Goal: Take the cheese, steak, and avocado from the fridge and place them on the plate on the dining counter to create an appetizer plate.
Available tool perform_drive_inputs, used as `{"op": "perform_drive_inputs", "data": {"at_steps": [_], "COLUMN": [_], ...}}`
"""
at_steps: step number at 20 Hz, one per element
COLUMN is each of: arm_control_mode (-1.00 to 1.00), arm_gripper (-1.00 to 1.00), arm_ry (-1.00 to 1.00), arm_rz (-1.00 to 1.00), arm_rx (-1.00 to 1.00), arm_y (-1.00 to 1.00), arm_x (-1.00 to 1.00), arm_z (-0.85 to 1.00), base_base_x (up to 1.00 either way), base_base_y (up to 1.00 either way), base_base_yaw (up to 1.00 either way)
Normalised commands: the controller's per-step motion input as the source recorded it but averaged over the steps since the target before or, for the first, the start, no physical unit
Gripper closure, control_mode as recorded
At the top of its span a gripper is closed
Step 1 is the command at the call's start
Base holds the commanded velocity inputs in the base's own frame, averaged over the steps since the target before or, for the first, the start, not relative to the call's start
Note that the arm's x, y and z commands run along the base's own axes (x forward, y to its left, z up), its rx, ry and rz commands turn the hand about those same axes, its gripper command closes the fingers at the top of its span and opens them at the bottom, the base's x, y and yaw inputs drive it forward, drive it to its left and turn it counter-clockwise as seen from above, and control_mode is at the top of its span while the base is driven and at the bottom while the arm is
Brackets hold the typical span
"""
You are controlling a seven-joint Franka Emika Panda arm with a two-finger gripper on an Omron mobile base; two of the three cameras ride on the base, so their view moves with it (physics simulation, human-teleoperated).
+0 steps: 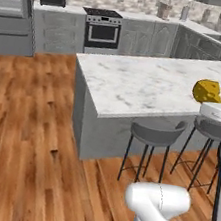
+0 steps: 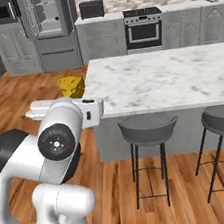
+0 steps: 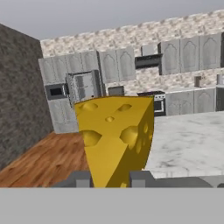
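Carrying the cheese clamped in the gripper, it should hold firm and level past the dining counter's near edge.

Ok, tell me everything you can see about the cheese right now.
The cheese is a bright yellow wedge pitted with round holes, looking smooth and firm. It sits upright, narrow end down, clamped between the two dark fingertips of the hand, which alone touch it. It hangs in the air at about the height of the dining counter, near its end, over the wooden floor.
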Motion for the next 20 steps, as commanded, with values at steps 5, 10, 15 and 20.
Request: {"op": "perform_drive_inputs", "data": {"at_steps": [5,10,15,20], "arm_control_mode": [1.00,1.00,1.00,1.00], "arm_gripper": [1.00,1.00,1.00,1.00], "arm_ry": [0.00,0.00,0.00,0.00], "arm_rz": [0.00,0.00,0.00,0.00], "arm_rx": [0.00,0.00,0.00,0.00], "arm_y": [0.00,0.00,0.00,0.00], "arm_x": [0.00,0.00,0.00,0.00], "arm_z": [0.00,0.00,0.00,0.00], "base_base_x": [-0.02,0.00,0.01,0.09], "base_base_y": [-1.00,-1.00,-1.00,-1.00], "base_base_yaw": [-0.06,-0.06,-0.06,-0.07]}}
